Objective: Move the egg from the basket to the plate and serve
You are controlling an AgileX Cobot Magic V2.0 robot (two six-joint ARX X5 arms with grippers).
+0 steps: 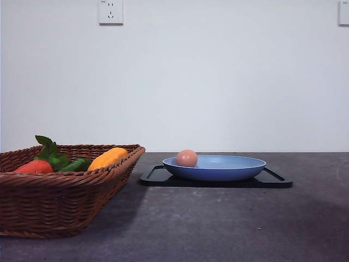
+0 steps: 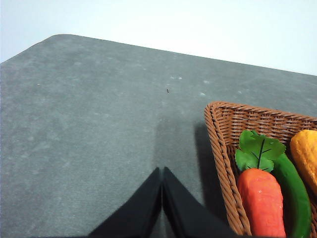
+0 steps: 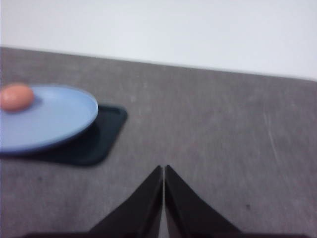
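1. Both grippers meet us first: our left gripper [image 2: 162, 171] hangs over bare grey table [image 2: 89, 129] with its black fingers pressed together, holding nothing; our right gripper [image 3: 163, 168] is likewise closed and empty above the tabletop.
2. Nearest in the front view, we see the basket [image 1: 60, 204] at the left, brown wicker with flared sides, carrying a red-orange carrot with leaves, a green vegetable and an orange-yellow pepper [image 1: 108, 158].
3. Farther back and to the right, we find the blue plate [image 1: 229, 169] resting on a flat black tray [image 1: 275, 179].
4. On that plate lies the egg [image 1: 187, 158], pinkish-brown, toward the rim nearest the basket.
5. Behind everything stands a white wall with a socket [image 1: 110, 12] high at the left.
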